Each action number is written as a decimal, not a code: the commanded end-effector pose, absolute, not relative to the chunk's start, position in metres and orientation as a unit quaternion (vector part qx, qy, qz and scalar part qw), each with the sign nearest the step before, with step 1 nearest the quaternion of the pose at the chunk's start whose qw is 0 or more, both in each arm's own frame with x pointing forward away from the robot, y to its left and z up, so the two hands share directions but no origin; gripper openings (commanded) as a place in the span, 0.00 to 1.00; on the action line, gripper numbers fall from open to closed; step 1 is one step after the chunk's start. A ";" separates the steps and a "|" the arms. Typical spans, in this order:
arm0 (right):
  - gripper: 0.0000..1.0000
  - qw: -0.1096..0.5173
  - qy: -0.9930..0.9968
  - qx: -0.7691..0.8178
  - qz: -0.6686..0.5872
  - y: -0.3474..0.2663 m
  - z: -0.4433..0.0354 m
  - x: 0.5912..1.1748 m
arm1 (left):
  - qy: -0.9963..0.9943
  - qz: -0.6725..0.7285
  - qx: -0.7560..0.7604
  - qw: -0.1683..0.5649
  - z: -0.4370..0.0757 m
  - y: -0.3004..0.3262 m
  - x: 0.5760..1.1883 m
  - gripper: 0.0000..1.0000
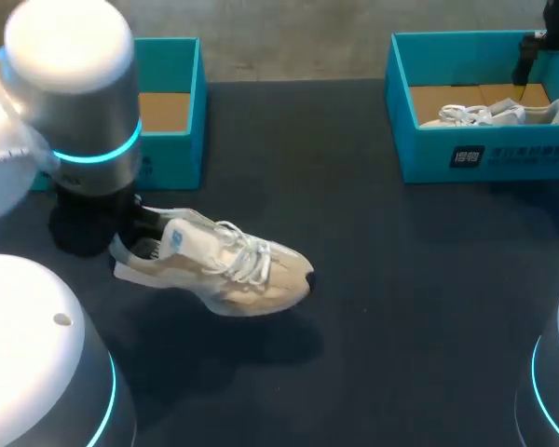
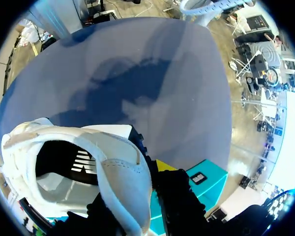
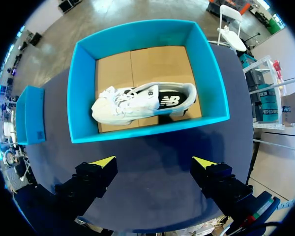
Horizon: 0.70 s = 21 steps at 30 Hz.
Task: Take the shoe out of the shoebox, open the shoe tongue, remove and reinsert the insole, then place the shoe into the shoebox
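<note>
Out of box: sneaker [image 1: 219,265] held above the table, toe pointing right.
left gripper [image 2: 132,191] pinched shut on its heel collar, near left shoebox [image 1: 172,93]. Tongue and insole steps and reboxing look still to do. right gripper [image 3: 154,164] spread wide, empty, above right shoebox [image 3: 147,29] holding a second sneaker [image 3: 142,103].

Seen from the head view, the left arm [image 1: 84,121] hides the shoe [image 1: 225,265] heel.
</note>
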State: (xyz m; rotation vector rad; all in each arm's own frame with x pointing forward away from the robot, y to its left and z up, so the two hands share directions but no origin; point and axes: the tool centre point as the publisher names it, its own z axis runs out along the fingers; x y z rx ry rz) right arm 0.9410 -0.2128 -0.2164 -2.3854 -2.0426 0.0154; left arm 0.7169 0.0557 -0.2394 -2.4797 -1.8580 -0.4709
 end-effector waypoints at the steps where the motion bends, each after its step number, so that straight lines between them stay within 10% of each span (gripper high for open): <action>1: 1.00 -0.001 -0.650 -0.760 0.004 -0.212 -0.216 0.939 | -0.597 -0.150 -0.788 0.031 -0.241 0.034 0.713 0.00; 21: 1.00 -0.001 -0.650 -0.760 0.004 -0.212 -0.216 0.939 | -0.641 -0.113 -0.752 0.105 -0.267 -0.021 0.711 0.00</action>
